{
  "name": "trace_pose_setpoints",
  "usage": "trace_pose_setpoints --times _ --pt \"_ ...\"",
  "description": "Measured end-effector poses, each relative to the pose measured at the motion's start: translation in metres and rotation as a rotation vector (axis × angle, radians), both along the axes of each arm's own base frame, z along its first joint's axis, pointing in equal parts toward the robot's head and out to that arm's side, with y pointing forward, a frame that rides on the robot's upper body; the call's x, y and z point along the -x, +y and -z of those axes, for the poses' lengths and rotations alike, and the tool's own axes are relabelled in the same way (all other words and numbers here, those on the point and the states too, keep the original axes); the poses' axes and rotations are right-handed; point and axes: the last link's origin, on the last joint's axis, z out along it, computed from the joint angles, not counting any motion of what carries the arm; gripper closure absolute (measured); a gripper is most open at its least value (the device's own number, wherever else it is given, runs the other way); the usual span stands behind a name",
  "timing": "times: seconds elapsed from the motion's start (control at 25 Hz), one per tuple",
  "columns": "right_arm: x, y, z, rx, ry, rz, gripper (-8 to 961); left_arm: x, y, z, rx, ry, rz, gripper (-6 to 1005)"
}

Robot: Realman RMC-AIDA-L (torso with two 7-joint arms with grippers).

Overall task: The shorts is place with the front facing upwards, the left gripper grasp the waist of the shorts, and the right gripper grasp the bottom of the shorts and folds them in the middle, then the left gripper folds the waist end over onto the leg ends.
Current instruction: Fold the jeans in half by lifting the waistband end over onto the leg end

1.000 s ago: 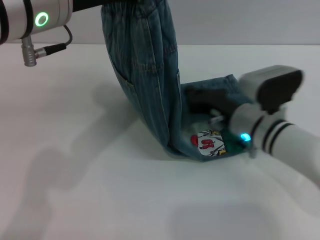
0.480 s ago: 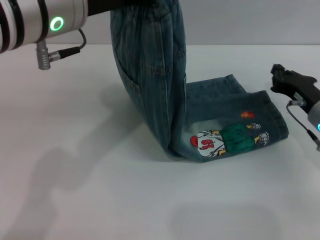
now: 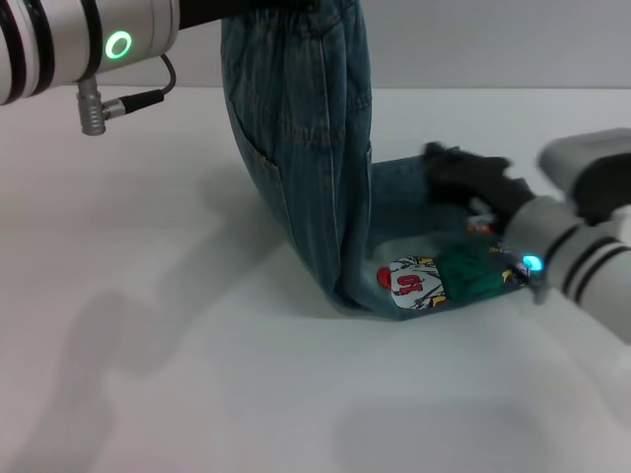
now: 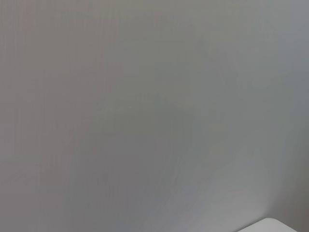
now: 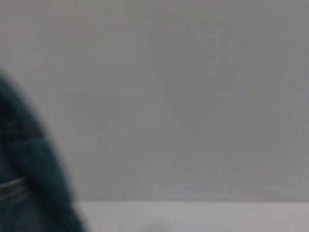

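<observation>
Denim shorts (image 3: 306, 158) hanging from left gripper at waist, leg ends flat on white table (image 3: 148, 325); grip itself out of frame, cannot tell. Cartoon patch (image 3: 414, 281) reading "57". Right gripper (image 3: 449, 168) over leg ends, opening unclear. Right wrist view: only denim edge (image 5: 24, 159)

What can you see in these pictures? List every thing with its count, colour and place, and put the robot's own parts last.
Shorts: one, blue denim with a cartoon print; waist end lifted high at the back, leg ends lying on the table.
Table: one, white, beneath everything.
Wall: one, grey, behind the table.
Left gripper: one, black on a silver arm; at the top, holding up the waist.
Right gripper: one, black on a white arm; over the leg ends at the right.
</observation>
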Motion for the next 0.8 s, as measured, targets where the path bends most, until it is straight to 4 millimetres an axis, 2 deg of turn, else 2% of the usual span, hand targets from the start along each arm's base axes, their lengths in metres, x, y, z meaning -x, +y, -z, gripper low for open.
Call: trace_pose_setpoints --times 0.24,0.8 --pt "0.036 -0.008 0.030 0.144 0.035 -0.087 952 -0.001 0.000 0.000 -0.002 0.001 0.003 911" --pt "0.078 -0.027 0.058 0.293 0.067 -0.212 952 -0.002 0.001 -0.001 -0.007 -0.004 0.007 911"
